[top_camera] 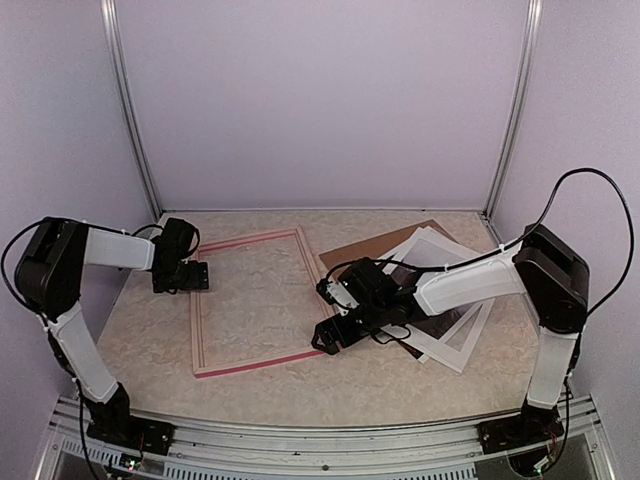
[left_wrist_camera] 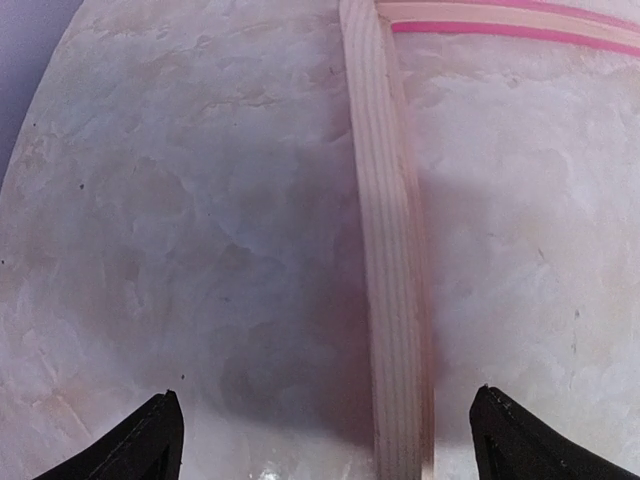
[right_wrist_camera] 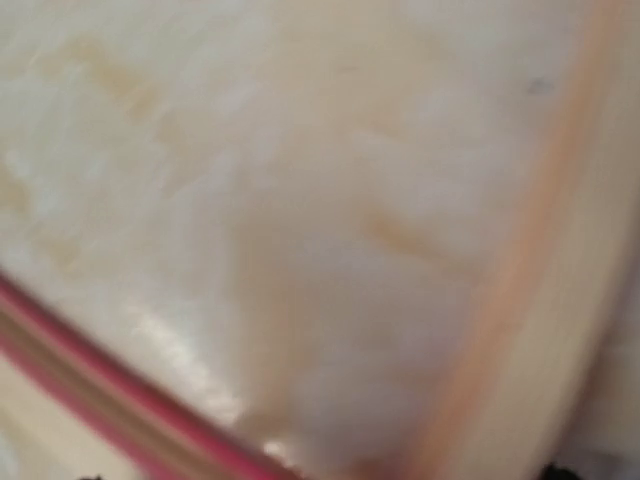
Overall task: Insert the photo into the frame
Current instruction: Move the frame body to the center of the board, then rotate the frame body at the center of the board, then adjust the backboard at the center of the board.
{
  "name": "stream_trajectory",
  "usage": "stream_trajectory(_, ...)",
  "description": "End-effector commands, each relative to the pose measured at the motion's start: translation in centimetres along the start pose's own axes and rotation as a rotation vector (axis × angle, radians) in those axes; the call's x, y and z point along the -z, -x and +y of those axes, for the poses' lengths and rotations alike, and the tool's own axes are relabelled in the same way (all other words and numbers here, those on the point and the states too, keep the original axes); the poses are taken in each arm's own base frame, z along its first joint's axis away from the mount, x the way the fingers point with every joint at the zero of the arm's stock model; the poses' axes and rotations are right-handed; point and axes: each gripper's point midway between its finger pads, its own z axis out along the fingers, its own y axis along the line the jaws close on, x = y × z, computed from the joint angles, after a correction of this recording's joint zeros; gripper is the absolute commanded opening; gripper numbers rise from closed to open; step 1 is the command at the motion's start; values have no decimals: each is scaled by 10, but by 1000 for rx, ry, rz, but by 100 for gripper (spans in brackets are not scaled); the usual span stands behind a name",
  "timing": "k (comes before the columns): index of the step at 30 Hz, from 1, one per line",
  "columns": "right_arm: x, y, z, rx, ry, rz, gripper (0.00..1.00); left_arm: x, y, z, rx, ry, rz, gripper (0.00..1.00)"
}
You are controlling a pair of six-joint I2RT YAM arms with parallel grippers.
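The frame [top_camera: 255, 365] lies flat on the table, left of centre, with pink-red edges and the table showing through it. My left gripper [top_camera: 192, 276] is open and low over the frame's left rail. In the left wrist view the pale wood rail [left_wrist_camera: 395, 300] runs between my open fingertips [left_wrist_camera: 150, 445], touching neither. My right gripper [top_camera: 330, 315] is open at the frame's right rail near its near corner. The right wrist view is blurred and shows a pink rail [right_wrist_camera: 100, 395] and a pale rail [right_wrist_camera: 545, 300]. The photo [top_camera: 455, 340] lies under my right arm, white border showing, partly hidden.
A brown backing board [top_camera: 395, 245] lies at the back right under white sheets [top_camera: 435, 250]. Pale walls and metal posts [top_camera: 130, 120] close in the table on three sides. A black cable [top_camera: 600, 190] loops above the right arm.
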Motion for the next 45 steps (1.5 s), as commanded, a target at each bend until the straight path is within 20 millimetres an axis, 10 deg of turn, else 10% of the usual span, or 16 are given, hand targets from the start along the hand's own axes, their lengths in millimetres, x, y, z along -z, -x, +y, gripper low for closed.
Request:
stream_trajectory(1,-6,-6,27,13,55,6,92,-16,10,-10,87,-124,13,99)
stream_trajectory(11,-2,-29,87,141,189,14,89,-38,14,-26,56,-173,53,82)
stream_trajectory(15,10,-28,75,131,112,-12,91,-31,26,-44,51,-274,33,76)
stream_trajectory(21,55,-12,-16,-8,-248,-76,94,-19,54,-25,103,-176,-66,91)
stream_trajectory(26,117,-4,-84,-162,-426,-155,95,34,97,-35,81,-116,-249,99)
stream_trajectory(34,206,-54,-209,-517,-679,-188,98,128,105,-163,-110,-442,-345,99)
stream_trajectory(45,271,-118,-301,-861,-795,-342,99,179,26,-306,-384,-670,-271,98)
